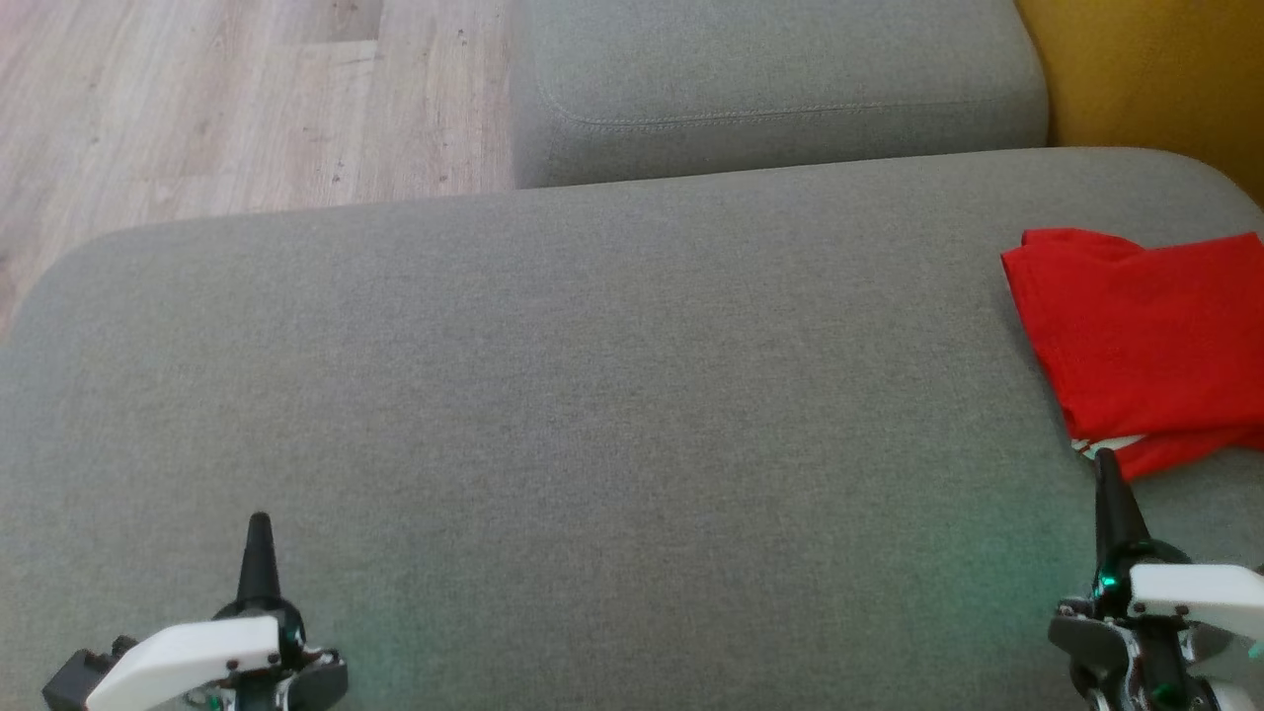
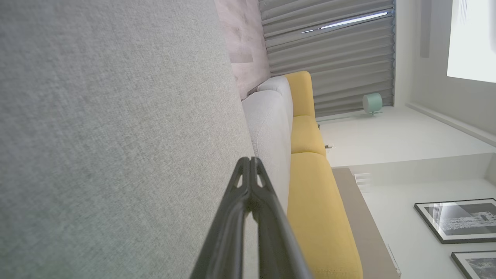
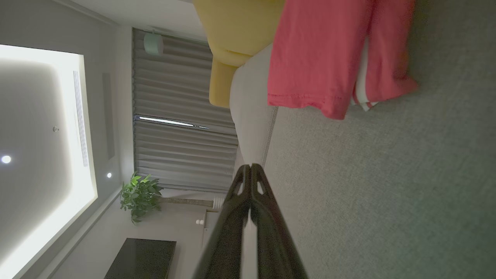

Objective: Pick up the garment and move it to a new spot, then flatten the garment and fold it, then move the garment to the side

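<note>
Folded red garment (image 1: 1145, 336) lies at three o'clock on the grey cushion (image 1: 592, 395). Left gripper (image 1: 259, 521) at seven o'clock, right gripper (image 1: 1105, 460) at four o'clock: both jaws pressed together, empty.

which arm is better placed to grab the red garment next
Right. The right hand, shut, has its tip close to the near edge of the red garment at the right end of the grey cushion. The left hand, also shut, sits far across it.
</note>
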You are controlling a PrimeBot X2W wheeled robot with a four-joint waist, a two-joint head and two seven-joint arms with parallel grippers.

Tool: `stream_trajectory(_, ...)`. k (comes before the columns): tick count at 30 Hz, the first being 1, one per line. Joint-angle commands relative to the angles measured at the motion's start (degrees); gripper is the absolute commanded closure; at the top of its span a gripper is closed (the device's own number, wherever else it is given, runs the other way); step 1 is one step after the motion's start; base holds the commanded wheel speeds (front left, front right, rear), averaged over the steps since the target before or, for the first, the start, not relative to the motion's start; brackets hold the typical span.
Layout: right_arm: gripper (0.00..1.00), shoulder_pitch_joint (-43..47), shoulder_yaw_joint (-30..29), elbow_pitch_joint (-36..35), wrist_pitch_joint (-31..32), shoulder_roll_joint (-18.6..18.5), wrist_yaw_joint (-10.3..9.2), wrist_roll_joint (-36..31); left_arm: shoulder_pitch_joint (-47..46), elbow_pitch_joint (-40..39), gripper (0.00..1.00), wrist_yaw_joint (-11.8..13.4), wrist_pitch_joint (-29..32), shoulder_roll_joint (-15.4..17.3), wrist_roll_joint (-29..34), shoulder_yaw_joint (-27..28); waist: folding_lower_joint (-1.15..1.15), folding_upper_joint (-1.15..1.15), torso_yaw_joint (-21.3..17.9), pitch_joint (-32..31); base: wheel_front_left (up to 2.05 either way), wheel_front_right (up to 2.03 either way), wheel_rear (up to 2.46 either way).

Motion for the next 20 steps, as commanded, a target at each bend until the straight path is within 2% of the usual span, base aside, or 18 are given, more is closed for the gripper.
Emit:
stream_trajectory(1, 1.00, -3.88, 0.66, -1.79, 0.42, -0.13, 0.35, 1.61, -3.46, -1.44, 1.00, -0.47, 0.36, 0.62, -1.28, 2.04, 0.00, 0.00, -0.01, 0.04, 0.00, 0.00, 0.00)
stream_trajectory(15, 1.00, -6.26, -0.37, -1.30, 2.80, 0.09, 0.40, 11.41, -5.95, -0.59, 1.00, -1.93, 2.76, 0.51, -10.38, 4.33, 0.00, 0.00, -0.22, 0.77, 0.00, 0.00, 0.00)
stream_trajectory(20, 1.00, -6.27, -0.47, -1.29, 2.89, 0.16, 0.40, 11.33, -5.96, -0.58, 1.00, -1.93, 2.86, 0.41, -10.27, 4.46, 0.00, 0.00, -0.22, 0.77, 0.00, 0.00, 0.00)
